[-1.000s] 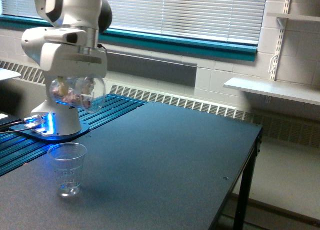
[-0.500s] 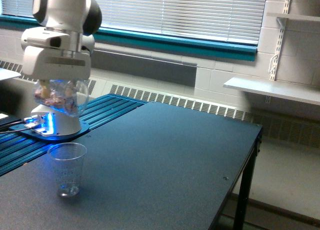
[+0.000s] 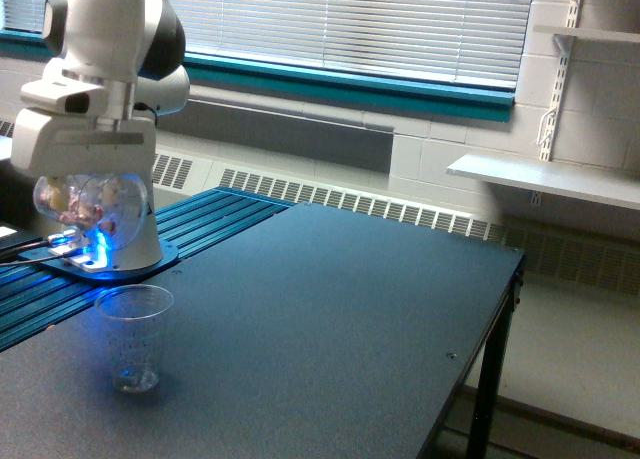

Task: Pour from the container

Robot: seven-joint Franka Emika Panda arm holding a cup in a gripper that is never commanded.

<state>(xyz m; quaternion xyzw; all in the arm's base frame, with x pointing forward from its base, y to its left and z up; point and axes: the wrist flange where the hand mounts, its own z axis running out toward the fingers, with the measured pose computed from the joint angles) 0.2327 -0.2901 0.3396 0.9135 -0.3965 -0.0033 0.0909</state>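
We see the gripper [image 3: 88, 184] closed around the clear cup [image 3: 88, 205], tipped on its side, pale bits showing inside, held in the air over the table's [image 3: 330, 309] far left edge. The ribbed cup [image 3: 133, 336] stands upright below, near the left front. We judge positioning underway; next comes aligning mouth over rim.
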